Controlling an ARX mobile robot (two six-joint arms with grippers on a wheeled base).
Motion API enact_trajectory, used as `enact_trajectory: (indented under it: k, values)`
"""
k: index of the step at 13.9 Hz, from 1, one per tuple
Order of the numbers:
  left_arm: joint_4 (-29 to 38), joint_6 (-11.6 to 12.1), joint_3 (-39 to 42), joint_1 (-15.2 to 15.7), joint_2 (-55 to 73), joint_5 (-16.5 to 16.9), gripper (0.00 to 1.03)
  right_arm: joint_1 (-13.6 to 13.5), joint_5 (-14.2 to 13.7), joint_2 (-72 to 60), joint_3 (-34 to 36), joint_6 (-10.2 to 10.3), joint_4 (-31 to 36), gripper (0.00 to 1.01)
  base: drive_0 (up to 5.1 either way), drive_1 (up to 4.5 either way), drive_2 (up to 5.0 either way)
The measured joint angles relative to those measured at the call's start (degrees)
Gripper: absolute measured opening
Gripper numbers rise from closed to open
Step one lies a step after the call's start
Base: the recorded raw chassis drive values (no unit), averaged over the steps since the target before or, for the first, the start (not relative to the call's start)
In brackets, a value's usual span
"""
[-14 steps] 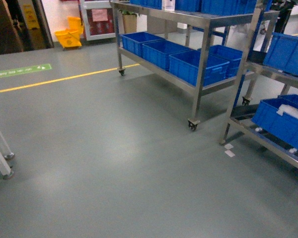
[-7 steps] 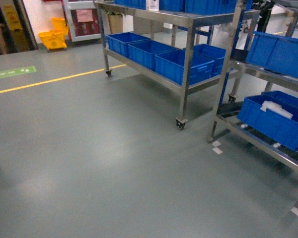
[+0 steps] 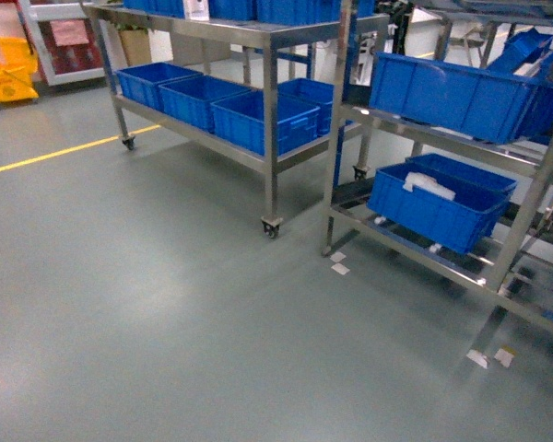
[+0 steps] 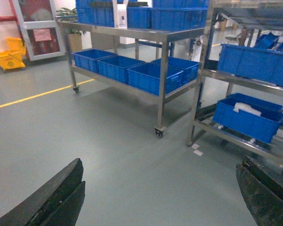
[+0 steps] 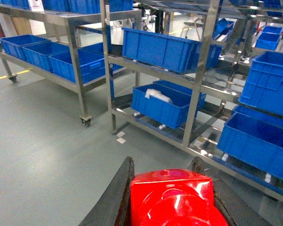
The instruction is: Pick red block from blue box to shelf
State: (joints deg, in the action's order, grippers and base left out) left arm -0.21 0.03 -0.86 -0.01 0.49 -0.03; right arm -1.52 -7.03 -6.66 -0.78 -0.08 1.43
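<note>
right now the red block (image 5: 172, 198) sits between my right gripper (image 5: 172, 207) fingers (image 5: 115, 197), one dark finger pressed to its left face and the other to its right, so i am clamped on it. ahead of those fingers, well apart, stands the shelf (image 5: 198, 89) loaded with royal-blue crates (image 5: 162, 49). my left gripper (image 4: 158, 197) is spread wide, its fingers (image 4: 52, 197) at the lower corners with only grey floor (image 4: 108, 141) between them.

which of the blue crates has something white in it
The bottom-tier crate on the near steel shelf, beside the wheeled rack; a white bundle lies inside. The others show nothing white.
</note>
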Motion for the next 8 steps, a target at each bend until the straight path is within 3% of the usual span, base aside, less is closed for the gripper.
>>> enact_trajectory:
  k: [8]
  values:
    - [0.00, -0.02, 0.00, 0.00, 0.00, -0.02, 0.98, 0.00, 0.00, 0.00, 0.00, 0.00, -0.02, 0.28, -1.6, -1.61, -1.6]
